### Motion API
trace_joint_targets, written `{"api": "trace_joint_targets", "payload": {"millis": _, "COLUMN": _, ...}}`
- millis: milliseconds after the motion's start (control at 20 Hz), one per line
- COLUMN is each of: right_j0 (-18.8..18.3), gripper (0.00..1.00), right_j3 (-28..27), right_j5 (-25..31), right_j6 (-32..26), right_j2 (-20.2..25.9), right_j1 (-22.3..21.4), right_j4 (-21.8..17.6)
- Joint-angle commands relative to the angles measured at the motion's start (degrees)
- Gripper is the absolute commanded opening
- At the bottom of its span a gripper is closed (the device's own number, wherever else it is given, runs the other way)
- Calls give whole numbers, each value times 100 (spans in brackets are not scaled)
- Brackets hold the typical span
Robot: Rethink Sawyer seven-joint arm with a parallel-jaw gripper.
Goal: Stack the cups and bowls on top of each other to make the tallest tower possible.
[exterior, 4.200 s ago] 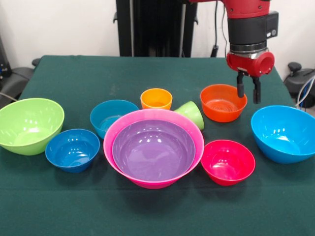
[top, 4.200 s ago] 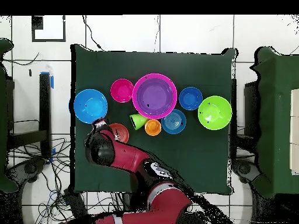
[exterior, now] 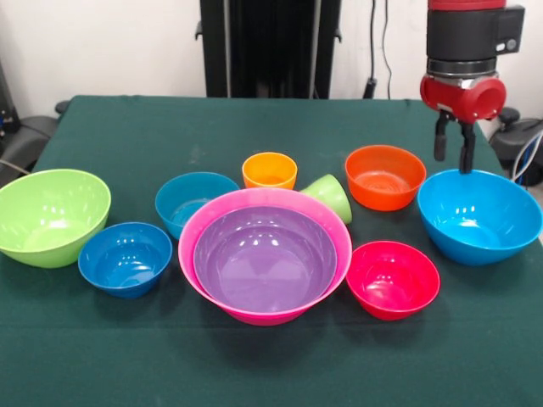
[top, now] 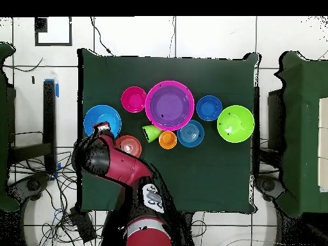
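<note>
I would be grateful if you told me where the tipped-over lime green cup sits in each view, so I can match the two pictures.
Front view: the lime green cup lies on its side just right of centre, behind the big pink bowl's rim, beside the orange cup.
Overhead view: the cup lies just below the pink bowl's lower left edge, left of the orange cup.
Shared landmark: the pink bowl holding the purple bowl.

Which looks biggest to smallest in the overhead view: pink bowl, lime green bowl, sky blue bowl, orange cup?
1. pink bowl
2. lime green bowl and sky blue bowl: look alike, and the arm covers part of the blue one, so unranked
3. orange cup
</note>
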Motion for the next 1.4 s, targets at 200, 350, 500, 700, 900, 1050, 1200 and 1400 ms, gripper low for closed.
{"api": "trace_joint_targets", "payload": {"millis": 200, "right_j0": 697, "gripper": 100, "right_j3": 706, "right_j5": 932, "right_j6": 1832, "right_j2": -391, "right_j1": 12, "right_j4": 1129}}
{"api": "trace_joint_targets", "payload": {"millis": 350, "right_j0": 703, "gripper": 100, "right_j3": 778, "right_j5": 771, "right_j6": 1979, "right_j2": -252, "right_j1": 23, "right_j4": 1291}}
{"api": "trace_joint_targets", "payload": {"millis": 500, "right_j0": 541, "gripper": 100, "right_j3": 791, "right_j5": 406, "right_j6": 2086, "right_j2": 42, "right_j1": 161, "right_j4": 1239}}
{"api": "trace_joint_targets", "payload": {"millis": 700, "right_j0": 450, "gripper": 100, "right_j3": 566, "right_j5": -32, "right_j6": 2213, "right_j2": 168, "right_j1": 469, "right_j4": 1058}}
{"api": "trace_joint_targets", "payload": {"millis": 900, "right_j0": 529, "gripper": 100, "right_j3": 368, "right_j5": -82, "right_j6": 2211, "right_j2": 74, "right_j1": 555, "right_j4": 980}}
{"api": "trace_joint_targets", "payload": {"millis": 1050, "right_j0": 632, "gripper": 100, "right_j3": 312, "right_j5": 90, "right_j6": 2141, "right_j2": -76, "right_j1": 456, "right_j4": 1022}}
{"api": "trace_joint_targets", "payload": {"millis": 1200, "right_j0": 881, "gripper": 100, "right_j3": 258, "right_j5": 640, "right_j6": 1976, "right_j2": -487, "right_j1": 148, "right_j4": 1150}}
{"api": "trace_joint_targets", "payload": {"millis": 1400, "right_j0": 906, "gripper": 100, "right_j3": 198, "right_j5": 993, "right_j6": 1898, "right_j2": -720, "right_j1": -51, "right_j4": 1089}}
